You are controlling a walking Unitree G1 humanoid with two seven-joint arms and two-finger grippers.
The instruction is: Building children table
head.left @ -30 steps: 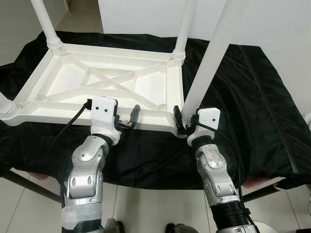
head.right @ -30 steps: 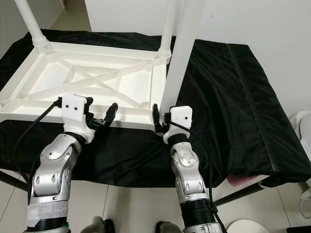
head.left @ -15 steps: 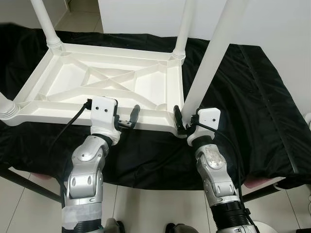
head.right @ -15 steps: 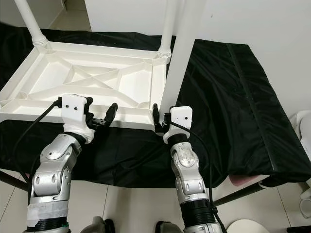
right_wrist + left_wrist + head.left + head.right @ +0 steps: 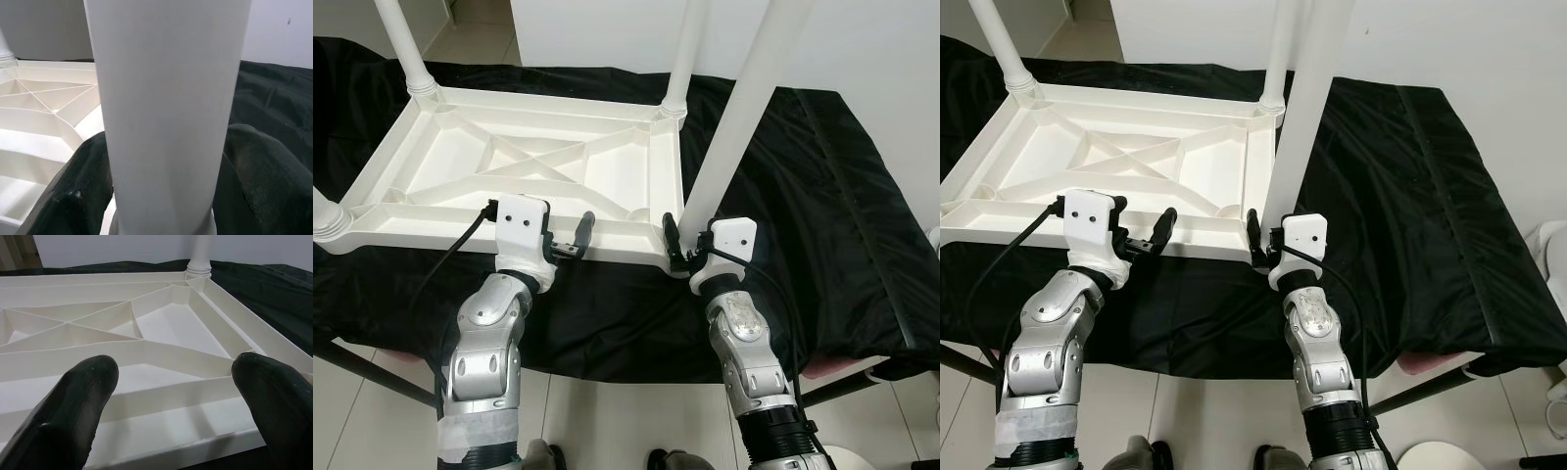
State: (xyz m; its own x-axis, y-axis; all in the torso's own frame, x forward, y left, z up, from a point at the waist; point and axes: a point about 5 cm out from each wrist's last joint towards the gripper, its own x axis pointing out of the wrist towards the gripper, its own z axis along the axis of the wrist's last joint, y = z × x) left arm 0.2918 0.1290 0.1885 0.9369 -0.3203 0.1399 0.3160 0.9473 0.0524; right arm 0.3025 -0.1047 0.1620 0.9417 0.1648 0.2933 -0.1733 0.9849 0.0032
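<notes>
Left eye view: white children's tabletop (image 5: pixel 519 166) is seen upside down on a black cloth (image 5: pixel 822 196) draped over the table, ribbed underside up. Three legs are already seated: far left leg (image 5: pixel 403 44), far right leg (image 5: pixel 683 54), near left leg (image 5: pixel 325 217), the last cropped at the frame edge. The fourth leg (image 5: pixel 739 113) is held at the near right corner by the right gripper (image 5: pixel 683 243), fingers closed around its lower end just above the socket. In the right wrist view both fingers (image 5: pixel 78 196) are pressed against the white tube on either side.

The left gripper (image 5: pixel 570 238) is spread wide at the near rim of the tabletop, holding nothing; in the left wrist view the fingers (image 5: pixel 73 406) are seen apart over the rim, contact with it cannot be told.

Compared with the frames from a second and half a second ago, almost nothing is changed: both arms, the leg's tilt and the tabletop are in the same places. The pose is judged a steady hold while the last leg is seated or twisted into its socket. The leg leans slightly, so full seating is not confirmed. Assembly is judged nearly complete.
</notes>
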